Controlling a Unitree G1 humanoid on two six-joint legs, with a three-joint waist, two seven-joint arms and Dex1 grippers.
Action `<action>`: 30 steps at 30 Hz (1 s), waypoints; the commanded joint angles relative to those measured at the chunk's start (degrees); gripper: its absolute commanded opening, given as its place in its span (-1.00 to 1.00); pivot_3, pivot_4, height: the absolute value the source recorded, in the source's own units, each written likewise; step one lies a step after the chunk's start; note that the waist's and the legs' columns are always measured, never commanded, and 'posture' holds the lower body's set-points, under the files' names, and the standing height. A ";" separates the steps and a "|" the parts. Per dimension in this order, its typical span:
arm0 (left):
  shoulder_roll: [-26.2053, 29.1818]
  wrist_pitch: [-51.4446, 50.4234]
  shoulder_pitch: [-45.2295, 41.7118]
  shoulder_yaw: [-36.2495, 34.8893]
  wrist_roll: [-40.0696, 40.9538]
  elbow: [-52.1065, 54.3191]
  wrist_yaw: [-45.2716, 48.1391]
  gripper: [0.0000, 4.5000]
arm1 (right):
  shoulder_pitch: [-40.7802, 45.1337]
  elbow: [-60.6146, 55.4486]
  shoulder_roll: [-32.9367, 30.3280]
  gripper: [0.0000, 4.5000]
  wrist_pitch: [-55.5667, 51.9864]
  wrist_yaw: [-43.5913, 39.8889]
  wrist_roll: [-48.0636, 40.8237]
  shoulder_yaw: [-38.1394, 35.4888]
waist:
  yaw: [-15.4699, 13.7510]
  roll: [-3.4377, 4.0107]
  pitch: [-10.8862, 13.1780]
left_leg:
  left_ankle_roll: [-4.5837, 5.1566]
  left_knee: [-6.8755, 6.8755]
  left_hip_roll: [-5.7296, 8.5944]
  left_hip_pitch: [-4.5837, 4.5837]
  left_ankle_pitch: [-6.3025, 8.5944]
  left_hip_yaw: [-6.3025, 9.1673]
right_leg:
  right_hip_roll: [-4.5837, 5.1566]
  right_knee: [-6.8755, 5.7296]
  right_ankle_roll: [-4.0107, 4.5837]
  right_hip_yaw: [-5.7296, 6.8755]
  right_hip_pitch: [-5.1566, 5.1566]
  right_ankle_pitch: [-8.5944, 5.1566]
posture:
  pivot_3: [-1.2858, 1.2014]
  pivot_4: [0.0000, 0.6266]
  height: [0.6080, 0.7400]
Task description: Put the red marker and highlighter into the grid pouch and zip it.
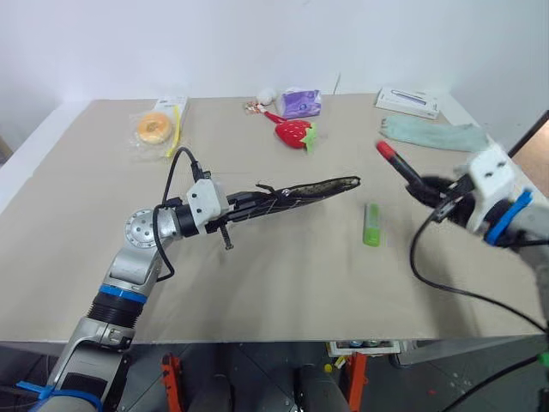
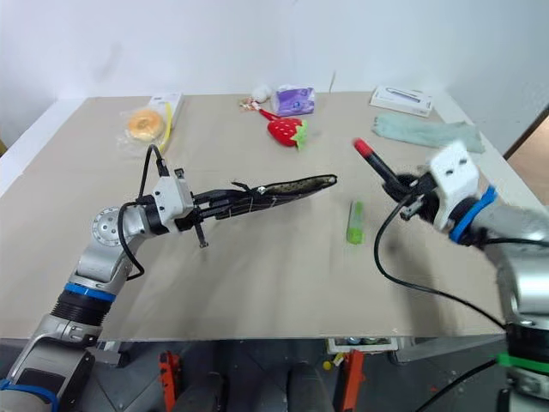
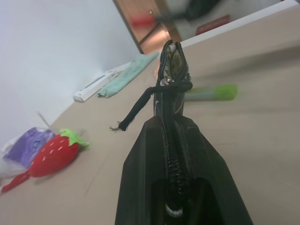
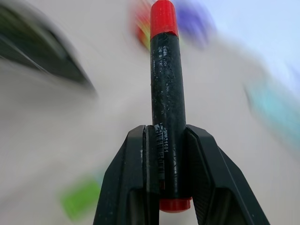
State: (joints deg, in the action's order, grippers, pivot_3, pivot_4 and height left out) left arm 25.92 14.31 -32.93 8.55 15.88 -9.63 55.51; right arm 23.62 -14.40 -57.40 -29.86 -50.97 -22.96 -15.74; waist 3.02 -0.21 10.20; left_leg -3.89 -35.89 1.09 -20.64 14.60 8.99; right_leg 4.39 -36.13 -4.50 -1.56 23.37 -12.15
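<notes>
Beige tabletop (image 1: 283, 283): left hand (image 1: 249, 206) clamps grid pouch (image 1: 300, 190) aloft, mouth open; right hand (image 4: 165, 154) grips red marker (image 4: 165, 93). Next: insertion, needing tip-to-mouth alignment. Highlighter (image 1: 371, 224) pending.

pouch (image 1: 292, 193): held off the tabletop (image 1: 257, 283) at centre, in the left end effector (image 1: 244, 206), which grips its left end
marker (image 1: 400, 166): right of the pouch, raised, clamped in the right end effector (image 1: 429, 190)
highlighter (image 1: 371, 224): on the tabletop, between pouch and right end effector
toy strawberry (image 1: 293, 132): behind the pouch
</notes>
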 commanded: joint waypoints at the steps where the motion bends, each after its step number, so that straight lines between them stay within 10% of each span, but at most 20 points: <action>1: 0.12 -0.43 -1.30 -0.91 -0.38 0.41 0.51 -1.00 | 5.88 1.33 -7.71 -0.76 10.32 -10.01 4.58 5.00 | -0.26 -0.03 0.06 | 0.00 -0.06 0.00 -0.01 0.00 -0.07 | 0.01 0.00 -0.02 -0.04 0.00 0.01 | 0.03 -0.52 1.00; 12: -1.01 0.23 -1.33 -0.74 -2.34 -0.69 0.82 -1.00 | 18.17 6.71 -11.80 -0.76 21.73 -23.50 16.23 20.95 | -0.42 -0.26 0.33 | -0.01 -0.12 -0.03 -0.19 0.00 -0.28 | 0.09 0.07 -0.08 -0.11 0.12 0.04 | 0.03 -0.52 1.00; 30: -1.46 -0.58 -0.25 -0.55 -2.95 0.79 0.79 -1.00 | 20.04 10.58 -8.03 -0.76 23.37 -23.98 20.44 21.87 | -0.45 -0.25 0.33 | -0.01 -0.39 -0.02 -0.58 0.00 -0.59 | 0.12 0.03 -0.16 -0.29 0.51 0.22 | 0.03 -0.52 1.00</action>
State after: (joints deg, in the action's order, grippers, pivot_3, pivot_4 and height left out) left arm 24.71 13.58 -33.04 8.68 12.69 -10.73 56.65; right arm 41.78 -2.76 -65.37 -6.44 -75.02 -2.88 7.28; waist 2.57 -0.46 10.53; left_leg -3.90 -36.29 1.06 -21.22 14.60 8.38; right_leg 4.51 -36.10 -4.67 -1.87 23.89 -11.93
